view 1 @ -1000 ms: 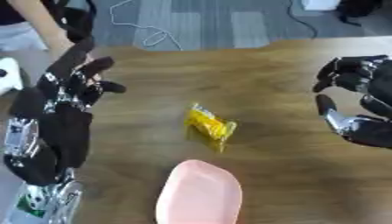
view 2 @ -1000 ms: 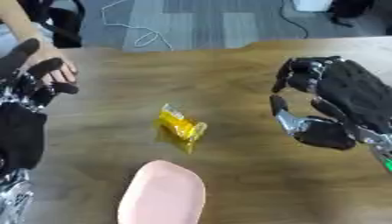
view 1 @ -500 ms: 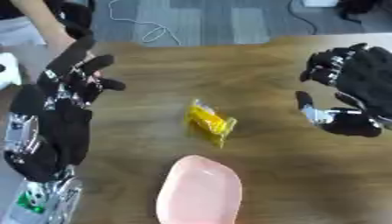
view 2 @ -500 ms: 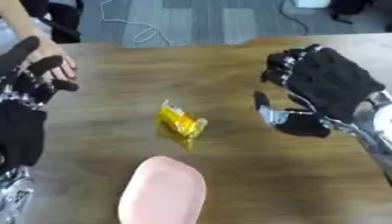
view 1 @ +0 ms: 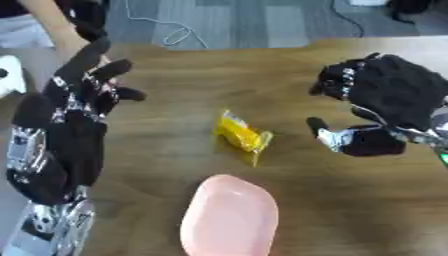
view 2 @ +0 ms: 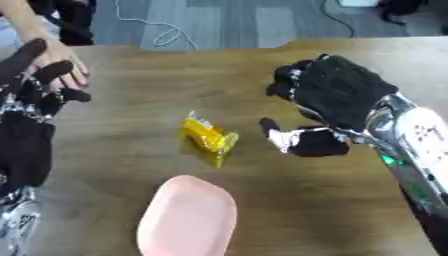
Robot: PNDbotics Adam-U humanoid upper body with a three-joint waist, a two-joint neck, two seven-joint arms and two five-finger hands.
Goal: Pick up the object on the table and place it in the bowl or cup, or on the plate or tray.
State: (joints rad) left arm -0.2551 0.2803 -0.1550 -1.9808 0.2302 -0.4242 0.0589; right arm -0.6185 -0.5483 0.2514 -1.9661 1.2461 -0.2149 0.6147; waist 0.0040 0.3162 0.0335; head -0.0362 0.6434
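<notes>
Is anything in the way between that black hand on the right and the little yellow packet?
Nothing visible. Only bare table lies between the right hand and the yellow packet. The stretch from the packet to the pink plate is bare too.

A packet (view 1: 242, 136) is lying mid-worktop (view 1: 175, 100), behind a plate (view 1: 230, 220), between left hand (view 1: 66, 130) and right hand (view 2: 328, 107).

Right hand (view 2: 328, 107) beside yellow packet (view 2: 208, 138), pink plate (view 2: 187, 220)

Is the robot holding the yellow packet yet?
No. The crinkly yellow packet lies untouched on the wooden table; right hand hovers beside it, left hand raised open.
</notes>
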